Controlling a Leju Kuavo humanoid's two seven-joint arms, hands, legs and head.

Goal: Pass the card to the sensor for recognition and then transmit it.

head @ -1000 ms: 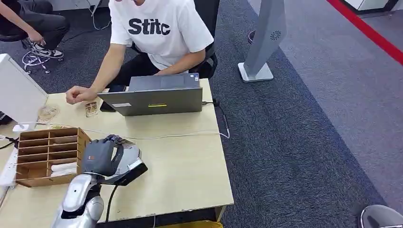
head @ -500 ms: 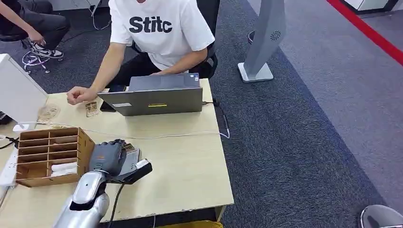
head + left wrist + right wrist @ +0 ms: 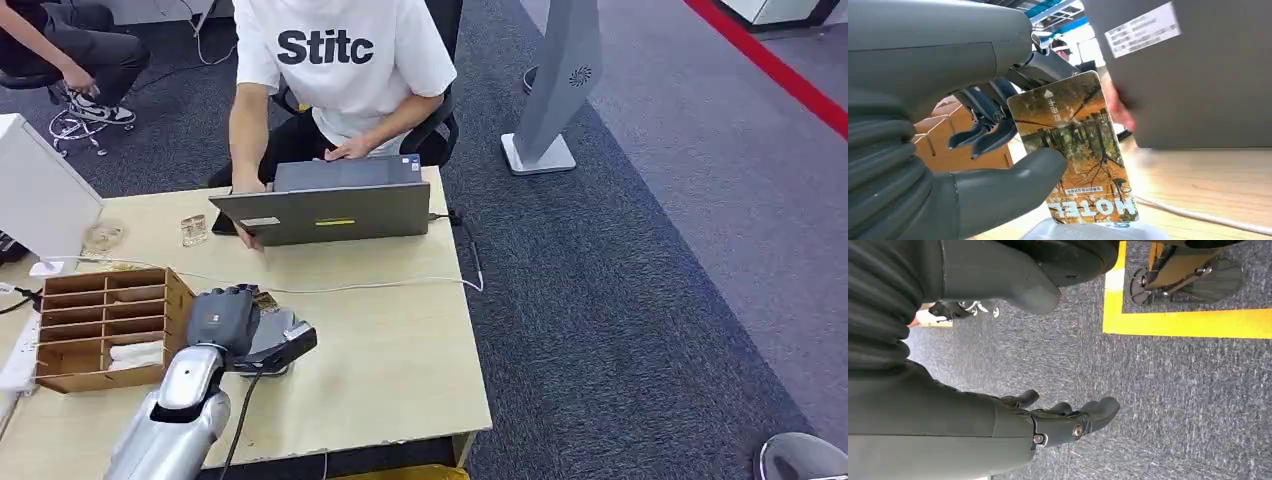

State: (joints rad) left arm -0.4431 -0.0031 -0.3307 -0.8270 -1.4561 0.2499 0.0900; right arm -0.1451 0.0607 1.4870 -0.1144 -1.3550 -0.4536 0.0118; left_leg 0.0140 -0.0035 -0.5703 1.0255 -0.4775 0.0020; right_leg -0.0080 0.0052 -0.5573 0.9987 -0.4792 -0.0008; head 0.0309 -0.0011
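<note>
Left hand [image 3: 222, 318] pinching glossy rectangular hotel card with autumn-tree print [image 3: 1075, 150] between thick grey thumb [image 3: 1013, 182] and darker fingers [image 3: 985, 137], card upright just above grey-white sensor pad [image 3: 272, 340] on light wooden table [image 3: 400, 350]. Beside it: brown wooden slotted organizer [image 3: 105, 325]. Right hand [image 3: 1063, 422] hanging over grey carpet [image 3: 1173, 390], fingers apart, slightly curled, nothing held.

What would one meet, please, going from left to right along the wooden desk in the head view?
White box → brown wooden slotted organiser → left robot hand holding the hotel card over the grey sensor → grey laptop → dark blue carpet.
</note>
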